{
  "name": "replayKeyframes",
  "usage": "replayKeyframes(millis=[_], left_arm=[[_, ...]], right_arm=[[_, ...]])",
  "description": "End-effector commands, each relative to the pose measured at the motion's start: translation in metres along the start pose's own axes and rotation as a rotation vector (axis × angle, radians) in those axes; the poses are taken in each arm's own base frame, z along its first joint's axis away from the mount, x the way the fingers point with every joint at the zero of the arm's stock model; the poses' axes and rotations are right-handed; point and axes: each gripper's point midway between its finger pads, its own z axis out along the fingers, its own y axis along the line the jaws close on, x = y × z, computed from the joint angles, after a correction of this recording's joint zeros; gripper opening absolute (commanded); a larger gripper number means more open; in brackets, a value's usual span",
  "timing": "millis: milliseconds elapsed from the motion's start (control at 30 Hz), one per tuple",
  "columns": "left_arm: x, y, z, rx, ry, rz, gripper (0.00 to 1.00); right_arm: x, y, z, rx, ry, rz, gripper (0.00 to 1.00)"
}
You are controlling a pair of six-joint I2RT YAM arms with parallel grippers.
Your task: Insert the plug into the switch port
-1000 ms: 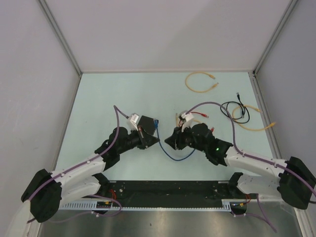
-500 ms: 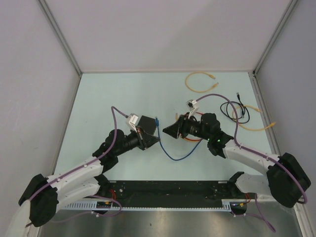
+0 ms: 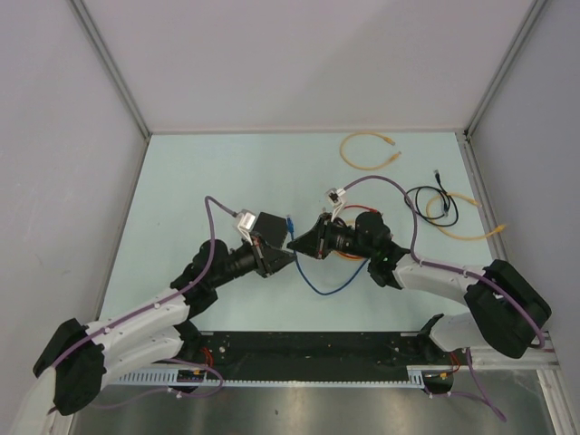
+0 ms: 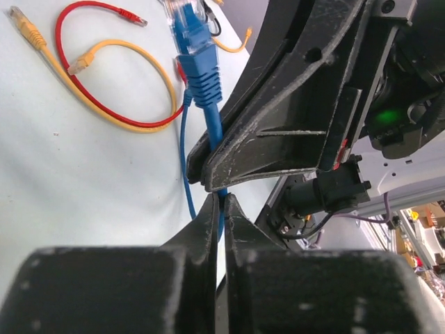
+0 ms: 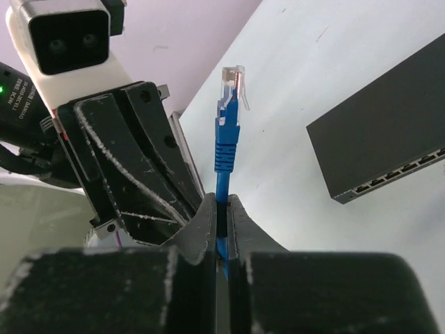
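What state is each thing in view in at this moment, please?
plug: unplugged, held clear of the switch
blue cable: pinched by both end effectors
switch: lying flat, visible ports empty
left end effector: shut on the blue cable
right end effector: shut on the blue cable

White moulded link shells (image 3: 136,319) alternate with bulky black joint housings (image 3: 72,358), with thin purple cables (image 3: 210,222) strung along them, a white box camera with a black lens face (image 5: 66,42) at the wrist, a small green light (image 4: 386,115), and matte-black triangular fingers (image 5: 132,160) scuffed pale along their edges.
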Motion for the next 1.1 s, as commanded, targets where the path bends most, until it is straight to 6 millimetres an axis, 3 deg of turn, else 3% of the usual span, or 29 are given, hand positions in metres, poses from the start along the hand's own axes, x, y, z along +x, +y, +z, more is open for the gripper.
replayKeyframes(millis=[0,133,300,367,400,467,633,800,867,1067], left_arm=[[-0.010,-0.015,-0.001,0.047,-0.027,0.041,0.23],[-0.028,-0.007,-0.009,-0.067,-0.066,0.067,0.55],[-0.068,-0.006,-0.018,-0.205,-0.144,0.041,0.76],[-0.077,-0.006,-0.017,-0.229,-0.156,0.004,0.82],[-0.085,-0.009,-0.017,-0.252,-0.163,-0.017,0.84],[-0.087,-0.005,-0.013,-0.294,-0.148,-0.071,0.85],[-0.100,-0.016,-0.005,-0.303,-0.139,-0.148,0.83],[-0.085,-0.006,0.001,-0.356,-0.060,-0.208,0.74],[-0.077,-0.007,0.004,-0.337,-0.035,-0.237,0.68],[-0.071,-0.013,0.012,-0.308,-0.001,-0.258,0.63]], right_arm=[[-0.012,0.012,0.001,-0.029,-0.037,-0.082,0.00],[-0.011,-0.009,-0.010,0.166,0.016,-0.251,0.00],[-0.009,-0.026,-0.026,0.468,0.037,-0.545,0.00],[-0.018,-0.029,-0.031,0.559,0.011,-0.640,0.00],[-0.012,-0.022,-0.029,0.564,0.013,-0.676,0.00],[-0.019,-0.026,-0.033,0.640,-0.013,-0.742,0.00],[-0.016,-0.017,-0.029,0.697,-0.036,-0.826,0.00],[-0.013,-0.014,-0.028,0.712,-0.041,-0.852,0.00],[-0.011,-0.015,-0.027,0.714,-0.037,-0.858,0.00],[-0.007,-0.013,-0.024,0.711,-0.026,-0.889,0.00]])
